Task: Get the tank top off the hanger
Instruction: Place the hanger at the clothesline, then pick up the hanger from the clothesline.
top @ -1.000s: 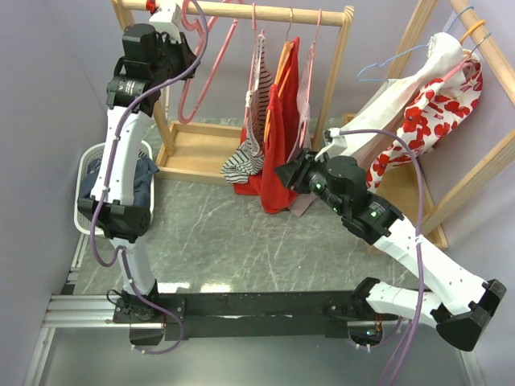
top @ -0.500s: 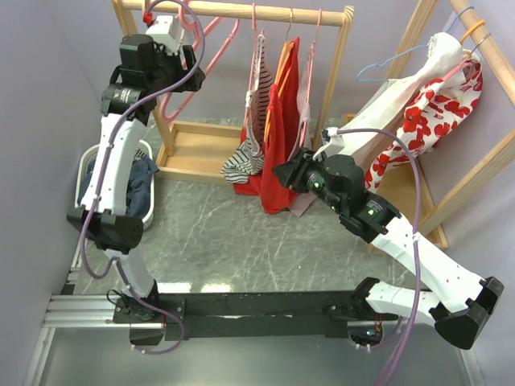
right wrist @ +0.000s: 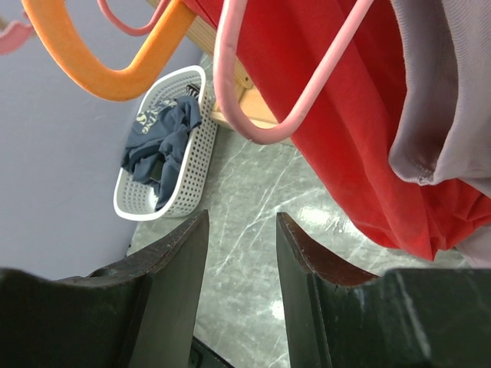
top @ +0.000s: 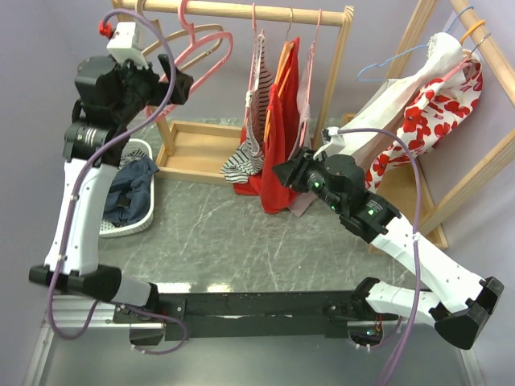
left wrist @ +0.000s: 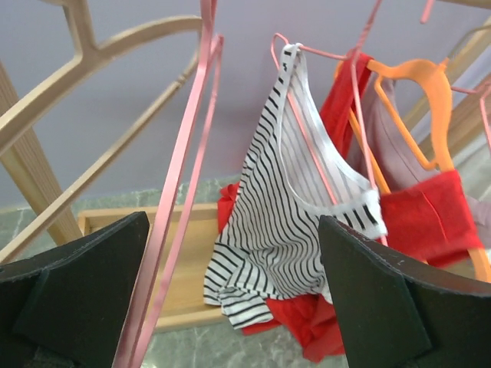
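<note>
The task looked barely begun, or between garments. The striped tank top (left wrist: 284,222) hung on its thin pink hanger (left wrist: 326,54) from the rail (top: 241,10) of the wooden clothes rack. Both straps were over the wire, and its lower edge was bunched against the red garment (left wrist: 414,215) just beside it. Nothing had hold of it.

The left claw (left wrist: 230,284) was raised near the left end of the rail with its jaws spread wide and a bare pink hanger between them. Just in front of it hung a bare wooden hanger (left wrist: 115,42). The striped top was visible beyond, well apart from the fingers.

The right claw (right wrist: 242,268) sat low by the hem of the red garment, jaws partly parted and empty. An orange hanger (right wrist: 100,69), the loop of a pink one and a pale mauve garment (right wrist: 445,100) were above it. It touched none of them as far as the wrist view showed.

On the table (top: 209,233), at the left, a white basket (top: 145,213) held a crumpled dark blue garment (top: 129,185). Together with the bare hangers, this suggested one piece might already have been taken off and dropped there, though that cannot be confirmed.

If the striped top was the target, everything was left to do. A claw had to reach it, the straps had to be slipped off the hanger's shoulders, and the top had to be drawn clear.
</note>
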You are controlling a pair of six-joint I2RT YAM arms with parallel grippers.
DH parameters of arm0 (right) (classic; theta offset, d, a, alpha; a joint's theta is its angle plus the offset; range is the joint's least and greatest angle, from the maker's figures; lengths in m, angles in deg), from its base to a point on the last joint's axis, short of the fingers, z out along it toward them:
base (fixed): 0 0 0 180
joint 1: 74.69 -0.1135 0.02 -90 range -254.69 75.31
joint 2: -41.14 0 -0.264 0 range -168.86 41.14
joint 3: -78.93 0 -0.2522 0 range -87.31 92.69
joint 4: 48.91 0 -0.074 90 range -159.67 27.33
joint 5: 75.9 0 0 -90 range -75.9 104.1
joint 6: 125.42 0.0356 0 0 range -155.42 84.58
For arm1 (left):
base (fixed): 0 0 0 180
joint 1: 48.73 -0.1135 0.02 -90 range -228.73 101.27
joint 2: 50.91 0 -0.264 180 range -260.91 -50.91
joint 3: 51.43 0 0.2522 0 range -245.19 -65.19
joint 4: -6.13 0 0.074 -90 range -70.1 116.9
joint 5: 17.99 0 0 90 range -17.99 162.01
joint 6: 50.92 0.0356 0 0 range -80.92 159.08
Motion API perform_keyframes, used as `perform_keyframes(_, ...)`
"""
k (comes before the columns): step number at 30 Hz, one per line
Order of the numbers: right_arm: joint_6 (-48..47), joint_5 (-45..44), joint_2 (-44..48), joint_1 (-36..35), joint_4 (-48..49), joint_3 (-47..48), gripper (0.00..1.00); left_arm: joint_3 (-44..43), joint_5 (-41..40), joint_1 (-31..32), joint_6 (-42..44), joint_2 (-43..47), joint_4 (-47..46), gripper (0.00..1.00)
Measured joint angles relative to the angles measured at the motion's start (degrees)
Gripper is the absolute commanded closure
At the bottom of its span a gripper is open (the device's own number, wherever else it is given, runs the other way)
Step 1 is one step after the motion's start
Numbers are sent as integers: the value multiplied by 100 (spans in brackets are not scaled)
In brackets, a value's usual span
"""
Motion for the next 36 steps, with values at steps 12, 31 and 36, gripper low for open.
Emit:
perform_keyframes(12, -4, -345, 170, 4, 2, -74, 51, 1110, 999, 168, -586, 1147, -758, 2)
perform_keyframes(31, -2, -387, 188, 4, 0, -74, 49, 1759, -542, 1821, -807, -358, -1504, 16)
perform_keyframes(36, -4, -387, 186, 4, 0, -74, 49, 1515, -894, 1958, -835, -542, -1784, 16)
